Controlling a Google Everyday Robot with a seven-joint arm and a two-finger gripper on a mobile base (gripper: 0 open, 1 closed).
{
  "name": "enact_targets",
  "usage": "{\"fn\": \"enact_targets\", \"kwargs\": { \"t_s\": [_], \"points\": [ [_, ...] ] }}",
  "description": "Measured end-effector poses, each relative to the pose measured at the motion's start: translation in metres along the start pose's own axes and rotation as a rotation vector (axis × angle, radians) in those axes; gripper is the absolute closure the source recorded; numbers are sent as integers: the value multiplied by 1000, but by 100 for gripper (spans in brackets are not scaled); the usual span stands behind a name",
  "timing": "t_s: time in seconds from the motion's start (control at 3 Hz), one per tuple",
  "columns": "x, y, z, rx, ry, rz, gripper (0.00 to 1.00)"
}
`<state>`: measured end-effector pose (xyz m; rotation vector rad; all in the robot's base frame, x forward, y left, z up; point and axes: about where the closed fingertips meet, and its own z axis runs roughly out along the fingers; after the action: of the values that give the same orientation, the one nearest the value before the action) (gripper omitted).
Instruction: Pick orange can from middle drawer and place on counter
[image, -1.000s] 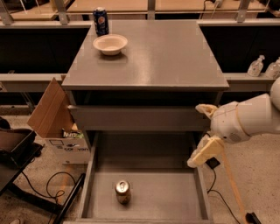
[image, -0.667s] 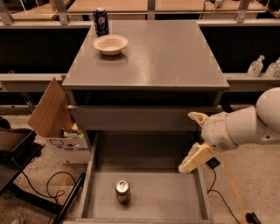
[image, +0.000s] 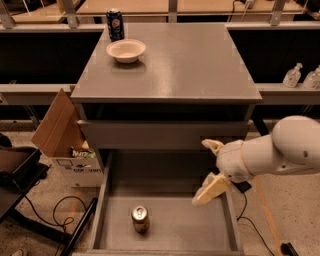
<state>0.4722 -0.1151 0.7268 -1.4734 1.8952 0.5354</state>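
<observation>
The orange can (image: 140, 219) stands upright on the floor of the open middle drawer (image: 195, 226), left of its centre, silver top showing. My gripper (image: 206, 171) comes in from the right on a white arm, above the drawer's right half, to the right of the can and higher. Its two cream fingers (image: 210, 189) are spread apart and hold nothing. The counter (image: 190, 60) is the grey cabinet top above the drawers.
A dark blue can (image: 115, 23) and a cream bowl (image: 126, 50) stand at the counter's back left. A closed drawer front (image: 160, 134) sits above the open drawer. An open cardboard box (image: 67, 140) and cables lie on the floor at left. Bottles (image: 293, 75) stand on a ledge at right.
My gripper and arm have moved left and slightly down, from the drawer's right edge to over its right half. The can has not moved.
</observation>
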Motion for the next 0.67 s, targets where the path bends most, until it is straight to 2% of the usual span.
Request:
{"fn": "enact_targets", "kwargs": {
  "t_s": [0.33, 0.67],
  "points": [
    [20, 21, 84, -106, -51, 26, 0],
    [36, 38, 162, -167, -87, 49, 0]
  ]
}}
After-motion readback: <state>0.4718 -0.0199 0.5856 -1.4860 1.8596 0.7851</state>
